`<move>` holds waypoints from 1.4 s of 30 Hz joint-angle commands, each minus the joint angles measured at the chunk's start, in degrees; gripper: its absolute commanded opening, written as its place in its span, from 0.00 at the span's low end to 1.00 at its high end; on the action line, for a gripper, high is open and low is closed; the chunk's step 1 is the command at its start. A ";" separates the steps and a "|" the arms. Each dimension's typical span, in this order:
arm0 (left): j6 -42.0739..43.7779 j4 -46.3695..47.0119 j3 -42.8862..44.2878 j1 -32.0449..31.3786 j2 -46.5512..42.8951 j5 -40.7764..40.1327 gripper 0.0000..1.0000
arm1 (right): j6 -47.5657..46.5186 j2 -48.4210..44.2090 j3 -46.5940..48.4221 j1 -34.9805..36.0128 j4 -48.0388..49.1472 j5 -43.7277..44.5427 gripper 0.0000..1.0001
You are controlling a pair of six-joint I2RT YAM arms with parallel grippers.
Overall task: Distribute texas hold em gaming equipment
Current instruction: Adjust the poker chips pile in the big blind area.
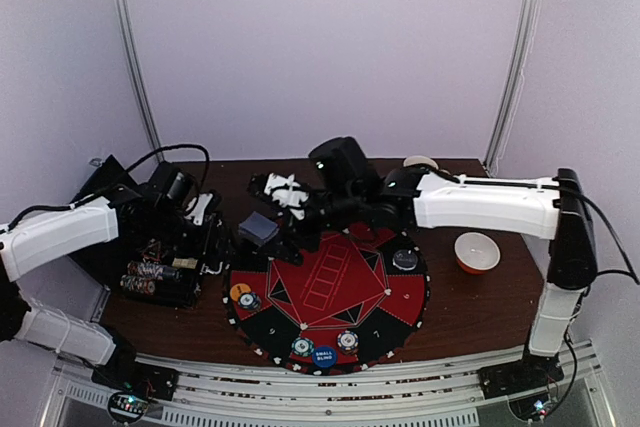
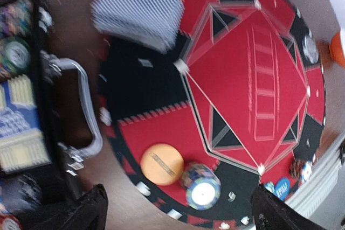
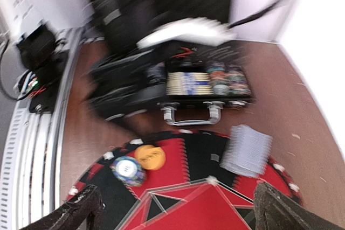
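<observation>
A deck of grey-blue backed cards (image 1: 258, 228) lies at the far left edge of the round red and black mat (image 1: 330, 292); it also shows in the left wrist view (image 2: 137, 9) and the right wrist view (image 3: 247, 150). An orange button (image 2: 161, 164) touches a multicoloured chip stack (image 2: 201, 186) at the mat's left. A blue "small blind" button (image 1: 325, 355) lies between two chip stacks at the near edge. A dark button (image 1: 405, 259) lies at the right. My left gripper (image 2: 178, 219) is open and empty. My right gripper (image 3: 178, 214) is open and empty above the mat.
An open black case (image 1: 160, 267) with chips and a metal handle (image 2: 89, 109) stands left of the mat. A small orange-rimmed white bowl (image 1: 476, 251) sits at the right. A mug (image 1: 420, 163) stands at the back behind the right arm. The right arm reaches over the mat's far left.
</observation>
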 commanded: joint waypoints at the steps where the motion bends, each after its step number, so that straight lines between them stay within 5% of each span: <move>1: -9.23 -4.60 1.19 -9.80 2.34 -8.47 0.98 | 6.61 -9.11 -9.24 -4.90 2.97 9.28 1.00; 9: -15.69 -2.84 4.53 -19.33 12.54 -15.99 0.98 | 4.87 -16.81 -19.11 -7.03 3.42 15.01 1.00; 18: -16.09 -2.50 6.22 -21.68 20.55 -17.99 0.97 | 3.07 -17.86 -21.65 -7.81 3.51 14.90 1.00; 33: -13.54 -0.91 6.59 -22.56 25.85 -15.35 0.53 | 2.33 -18.96 -24.38 -8.95 4.73 14.56 1.00; 42: -11.68 -2.91 7.96 -22.56 27.93 -18.64 0.36 | 1.94 -19.97 -24.82 -9.39 4.56 14.10 1.00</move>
